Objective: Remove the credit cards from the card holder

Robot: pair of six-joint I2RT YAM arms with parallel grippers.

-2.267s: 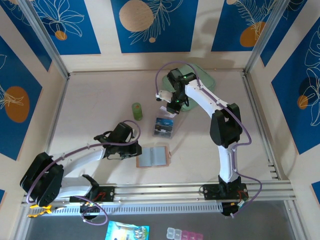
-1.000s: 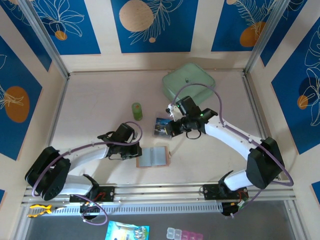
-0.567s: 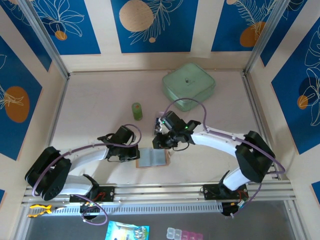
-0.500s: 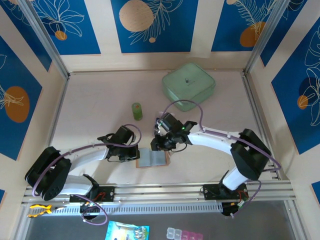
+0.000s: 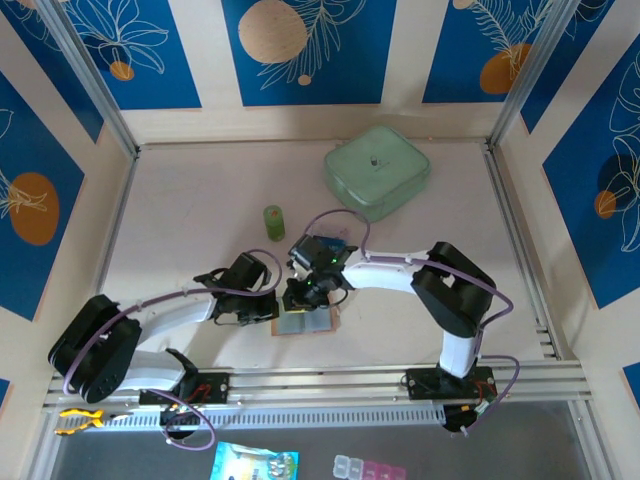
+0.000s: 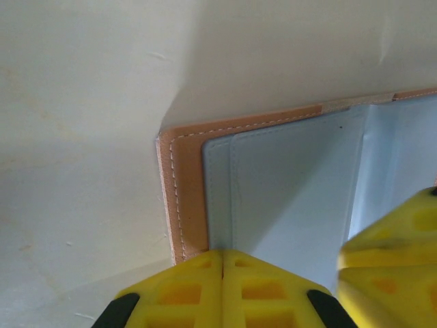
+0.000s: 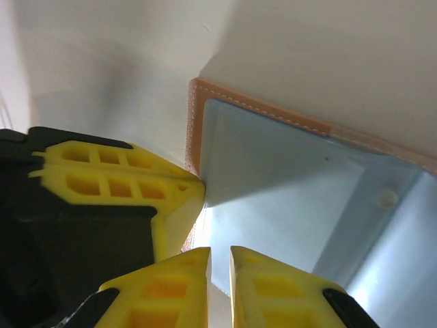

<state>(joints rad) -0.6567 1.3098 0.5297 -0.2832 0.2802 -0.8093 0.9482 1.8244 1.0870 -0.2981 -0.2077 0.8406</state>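
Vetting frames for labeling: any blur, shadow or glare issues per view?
Top external: even light, sharp, with only soft arm shadows on the table. Left wrist: the card holder has crisp stitching, the left claw at the bottom edge is soft, and a broad shadow crosses the table above them. Right wrist: the right claw is out of focus, and the card holder's lower right is noticeably brighter.

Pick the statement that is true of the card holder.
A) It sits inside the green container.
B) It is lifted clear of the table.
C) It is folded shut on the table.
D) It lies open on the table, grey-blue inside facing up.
D: the card holder lies spread flat on the table, its grey-blue panels facing up in both wrist views, with the shut left gripper at its tan edge.
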